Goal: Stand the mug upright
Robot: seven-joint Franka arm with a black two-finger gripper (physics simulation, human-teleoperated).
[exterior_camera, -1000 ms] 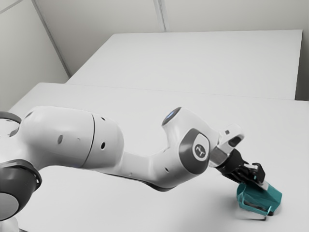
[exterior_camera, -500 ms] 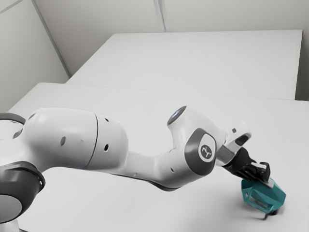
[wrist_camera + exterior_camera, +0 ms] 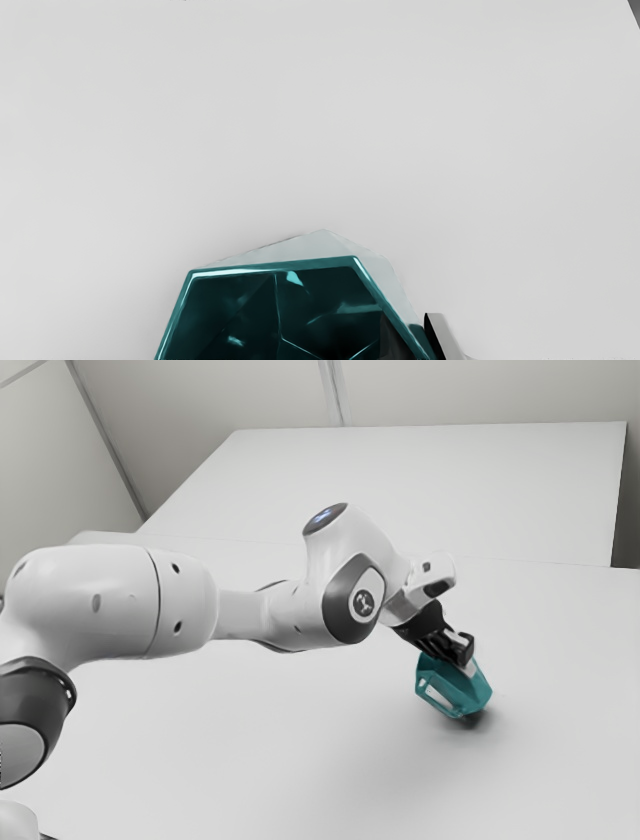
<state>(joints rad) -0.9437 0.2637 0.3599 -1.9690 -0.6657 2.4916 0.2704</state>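
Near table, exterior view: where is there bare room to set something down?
The near table is bare between the mug and the exterior view's right edge, and between the arm and the bottom edge. The far table is bare behind the arm. It is crowded at the mug, where the claw grips its wall.

The exterior view looks from beside the arm [image 3: 280, 615], set back and raised, angled down across the surface [image 3: 300, 760] toward the walls [image 3: 200, 410] beyond. The wrist view looks from close by the gripper [image 3: 465, 658], down into the mug [image 3: 450, 688]; both share the mug and part of the surface.
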